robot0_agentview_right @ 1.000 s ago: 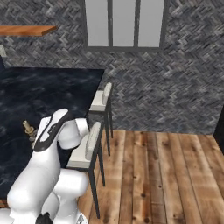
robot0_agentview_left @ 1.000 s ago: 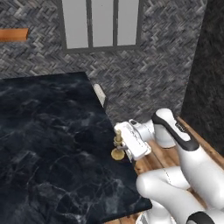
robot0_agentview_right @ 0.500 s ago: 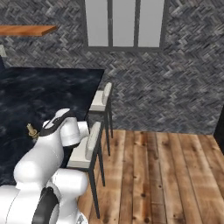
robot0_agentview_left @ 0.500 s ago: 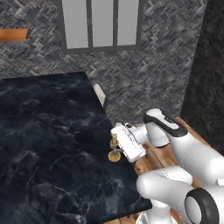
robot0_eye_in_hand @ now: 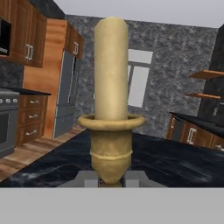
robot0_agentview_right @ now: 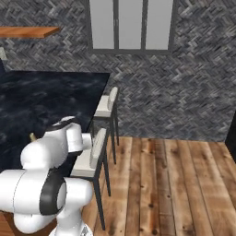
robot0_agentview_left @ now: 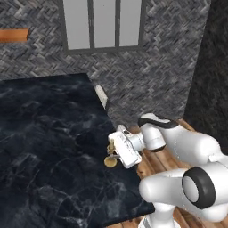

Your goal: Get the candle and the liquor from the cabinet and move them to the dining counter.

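A cream-yellow candle (robot0_agentview_left: 110, 150) in a small brass holder stands upright at the right edge of the dining counter (robot0_agentview_left: 44, 133). Its round base sits at or just above the black marble top. My gripper (robot0_agentview_left: 115, 152) is shut on the holder's stem, reaching in from the right. The hand view has the candle (robot0_eye_in_hand: 111, 74) upright and close, with my gripper (robot0_eye_in_hand: 111, 178) clamped on the holder's stem and the dark counter (robot0_eye_in_hand: 175, 162) behind. From the right base view a bit of the candle (robot0_agentview_right: 32, 137) peeks past my arm. Reddish wall cabinets (robot0_eye_in_hand: 24, 41) hang far off. The liquor is out of view.
Two white stools (robot0_agentview_right: 105, 110) (robot0_agentview_right: 90, 156) stand along the counter's right side, close to my base. A grey brick wall with a window (robot0_agentview_left: 103, 24) closes the far end. A wooden shelf (robot0_agentview_right: 27, 31) hangs at upper left. Wood floor (robot0_agentview_right: 175, 184) lies to the right.
My arm has carried the candle a little leftward and lower over the counter's edge, and the elbow has folded nearer the base. The grip stays the same.
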{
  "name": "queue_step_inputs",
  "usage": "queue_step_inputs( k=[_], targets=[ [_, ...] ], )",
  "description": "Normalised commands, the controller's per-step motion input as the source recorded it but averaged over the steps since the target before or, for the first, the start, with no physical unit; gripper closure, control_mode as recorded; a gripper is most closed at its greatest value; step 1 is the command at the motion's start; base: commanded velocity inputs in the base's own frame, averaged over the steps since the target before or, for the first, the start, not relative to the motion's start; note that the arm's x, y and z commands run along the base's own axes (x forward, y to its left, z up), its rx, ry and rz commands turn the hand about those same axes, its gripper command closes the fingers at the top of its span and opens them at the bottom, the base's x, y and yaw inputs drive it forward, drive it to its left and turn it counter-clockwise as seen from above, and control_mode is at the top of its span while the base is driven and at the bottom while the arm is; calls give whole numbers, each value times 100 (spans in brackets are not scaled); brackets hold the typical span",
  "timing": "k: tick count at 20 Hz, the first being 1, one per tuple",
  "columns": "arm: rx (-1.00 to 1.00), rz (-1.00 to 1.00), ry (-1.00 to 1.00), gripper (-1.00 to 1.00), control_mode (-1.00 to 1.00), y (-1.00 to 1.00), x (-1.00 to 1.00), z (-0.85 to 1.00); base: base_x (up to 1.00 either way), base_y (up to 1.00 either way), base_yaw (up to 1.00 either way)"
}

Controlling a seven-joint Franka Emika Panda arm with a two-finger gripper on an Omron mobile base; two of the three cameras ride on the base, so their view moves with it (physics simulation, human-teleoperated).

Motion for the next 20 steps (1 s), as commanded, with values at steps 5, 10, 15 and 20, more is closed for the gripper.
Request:
queue_step_inputs(
  k=[5, 10, 15, 20],
  targets=[
    [3, 0, 0, 100, -100, 3, 27, -23, 0, 0, 0],
    [0, 0, 0, 100, -100, 2, 30, -20, 0, 0, 0],
    [-1, 0, 0, 100, -100, 2, 22, -8, 0, 0, 0],
    [-1, 0, 0, 100, -100, 5, 15, -19, 0, 0, 0]
  ],
)
